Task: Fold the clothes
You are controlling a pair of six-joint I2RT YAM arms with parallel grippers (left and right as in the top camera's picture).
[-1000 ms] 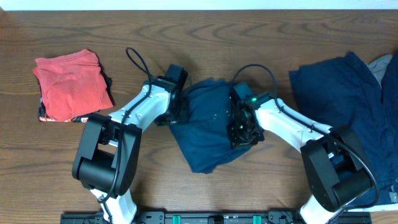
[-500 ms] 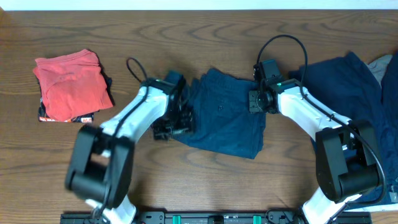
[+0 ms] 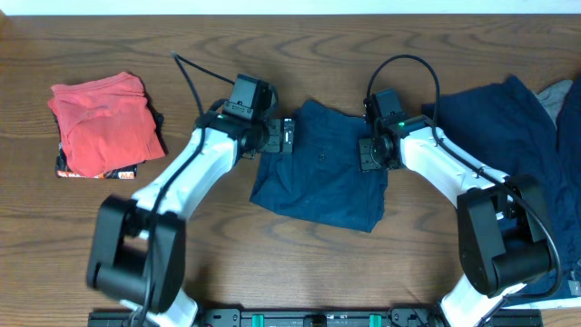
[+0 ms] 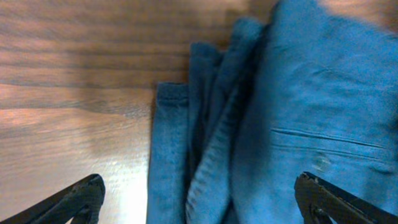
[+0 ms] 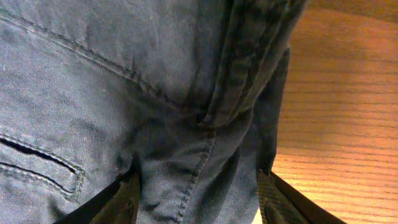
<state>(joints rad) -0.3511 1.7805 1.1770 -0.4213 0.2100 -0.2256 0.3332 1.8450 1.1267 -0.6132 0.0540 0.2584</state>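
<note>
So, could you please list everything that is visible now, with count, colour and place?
garment: one, navy, table centre, spread between the pincers
pile: one, navy, crumpled, right side
grey cloth: one, light grey, far right edge, beside the pile
red cloth: one, red, folded, left side
dark cloth: one, dark, under the red cloth, only its edge shows
table: one, brown wood
left arm: one, white and black, near left
right arm: one, white and black, near right
left pincer: open, at the garment's left edge
right pincer: open, over the garment's right edge
</note>
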